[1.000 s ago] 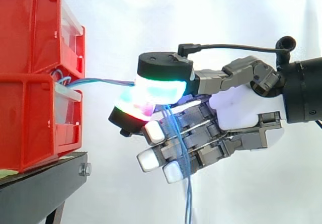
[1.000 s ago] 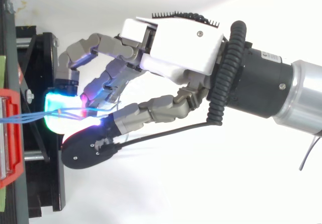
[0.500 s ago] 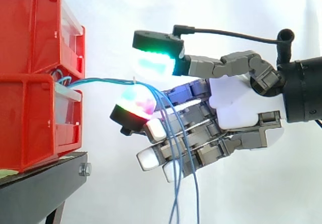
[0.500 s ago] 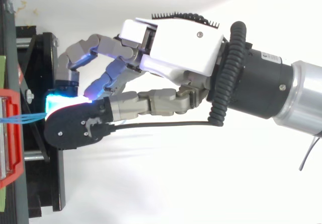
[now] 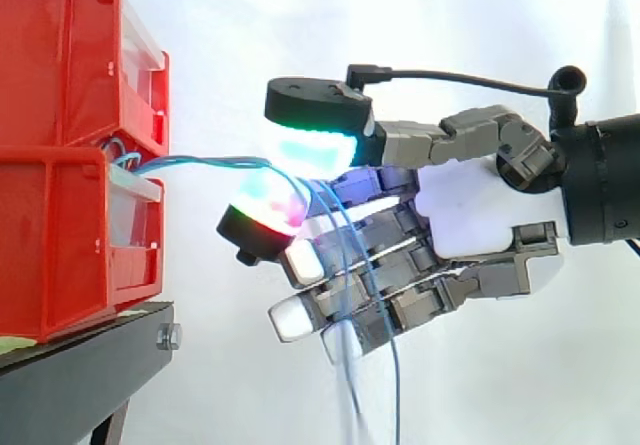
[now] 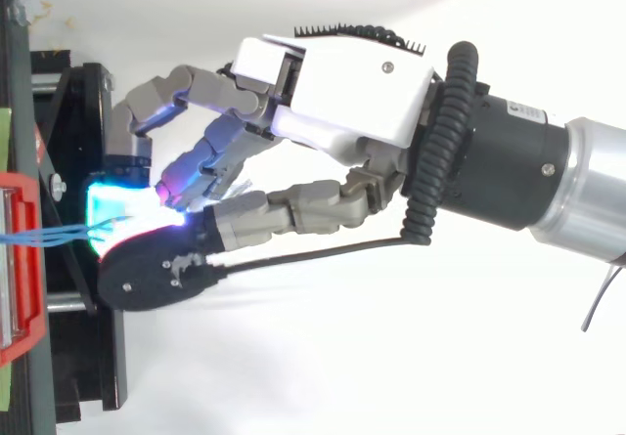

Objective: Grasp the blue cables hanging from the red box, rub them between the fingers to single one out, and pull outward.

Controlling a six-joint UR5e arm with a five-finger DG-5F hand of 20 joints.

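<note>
Two stacked red bins (image 5: 70, 155) stand at the left. A bundle of thin blue cables (image 5: 200, 162) leaves the gap between them and runs level to the right. My hand (image 5: 470, 215) reaches in from the right. Its green-glowing thumb pad (image 5: 312, 140) sits just above a red-glowing fingertip (image 5: 265, 213), and the cables pass between the two. Past that pinch the strands drape over the curled lower fingers and hang down separately. From above, the blue cables (image 6: 49, 235) run from the red bin's edge (image 6: 24, 259) under the thumb of my hand (image 6: 342, 83).
The bins rest on a black stand (image 5: 80, 365) with a bolt at its front corner. The stand's frame (image 6: 78, 142) lies under my fingertips in the top view. A white curtain hangs behind everything.
Half a second ago the thumb was lifted clear of the cables; it has come back down onto them over the fingertip. The hanging strands have spread and swung slightly.
</note>
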